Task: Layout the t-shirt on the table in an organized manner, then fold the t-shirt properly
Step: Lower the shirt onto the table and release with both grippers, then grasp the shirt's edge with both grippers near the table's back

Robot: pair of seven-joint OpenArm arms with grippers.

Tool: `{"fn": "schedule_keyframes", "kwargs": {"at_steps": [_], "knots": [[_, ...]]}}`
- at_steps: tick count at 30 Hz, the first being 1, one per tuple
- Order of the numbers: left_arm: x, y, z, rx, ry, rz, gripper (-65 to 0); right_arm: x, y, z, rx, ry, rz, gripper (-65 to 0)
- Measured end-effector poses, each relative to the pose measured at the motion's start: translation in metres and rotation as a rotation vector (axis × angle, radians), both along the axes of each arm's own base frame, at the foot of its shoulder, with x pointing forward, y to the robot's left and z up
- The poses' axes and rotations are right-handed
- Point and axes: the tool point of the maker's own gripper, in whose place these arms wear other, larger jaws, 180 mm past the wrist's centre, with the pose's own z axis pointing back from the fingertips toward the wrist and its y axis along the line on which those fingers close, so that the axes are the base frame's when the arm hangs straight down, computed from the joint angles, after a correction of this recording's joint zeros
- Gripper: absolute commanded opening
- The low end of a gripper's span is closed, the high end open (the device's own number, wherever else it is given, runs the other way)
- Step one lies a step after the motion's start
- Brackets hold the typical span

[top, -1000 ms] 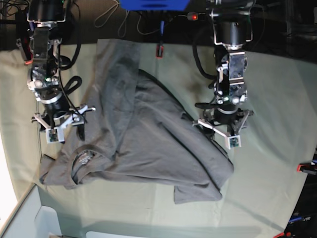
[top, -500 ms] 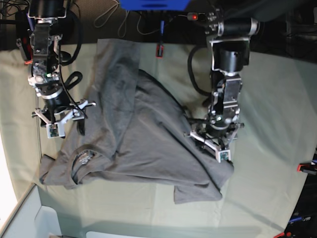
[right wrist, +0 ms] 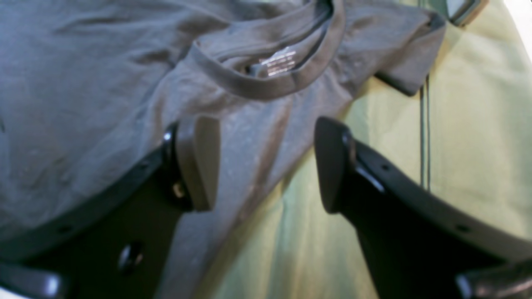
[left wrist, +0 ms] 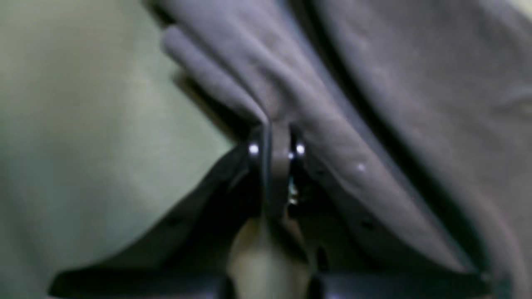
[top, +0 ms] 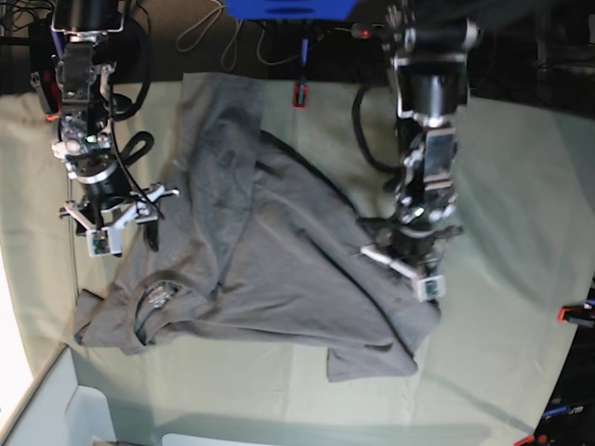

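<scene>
The grey t-shirt (top: 270, 269) lies crumpled on the table (top: 507, 186), with its collar and neck label (top: 158, 295) at the front left. My left gripper (top: 406, 271) rests on the shirt's right edge. In the left wrist view it (left wrist: 276, 145) is shut on a raised fold of the t-shirt (left wrist: 374, 104). My right gripper (top: 116, 237) hovers at the shirt's left edge, behind the collar. In the right wrist view it (right wrist: 266, 166) is open and empty, straddling the shirt's edge (right wrist: 232, 137), with the neck label (right wrist: 276, 62) ahead of it.
Red-orange clamps sit at the table's far edge (top: 299, 95) and right edge (top: 572, 314). A blue object (top: 288, 7) and cables lie beyond the far edge. A white box (top: 84, 418) stands at the front left corner. A thin cable (right wrist: 424, 137) runs over the cloth.
My left gripper moved onto the shirt's right edge, went lower and shut on a fold of it. My right gripper shifted slightly back and stayed open.
</scene>
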Motion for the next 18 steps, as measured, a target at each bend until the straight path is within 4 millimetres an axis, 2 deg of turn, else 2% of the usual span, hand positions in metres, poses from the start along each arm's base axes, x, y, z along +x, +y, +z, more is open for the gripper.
{"fn": "schedule_keyframes", "kwargs": {"at_steps": [3,6,9,12,15,18], "knots": [[-0.023,0.03,0.05,0.068,-0.148,0.028,-64.7,-0.001,0.0,-0.001,-0.004,0.003,0.001,-28.3],[-0.056,0.062,0.079,0.103,-0.218,0.091,-64.7,-0.002,-0.001,-0.002,-0.005,0.01,-0.001,-28.3],[-0.101,0.088,0.073,0.107,-0.184,0.159,-64.7,-0.006,0.003,-0.005,0.004,0.011,0.006,-28.3],[-0.141,0.107,0.049,0.069,-0.099,0.229,-64.4,-0.02,0.012,-0.018,0.033,0.05,-0.006,-28.3],[-0.148,0.112,0.036,0.019,-0.084,0.264,-64.1,-0.032,0.034,-0.027,0.089,0.068,-0.006,-28.3],[-0.153,0.107,0.018,-0.017,-0.037,0.268,-64.0,-0.052,0.07,-0.031,0.13,0.092,0.052,-28.2]]}}
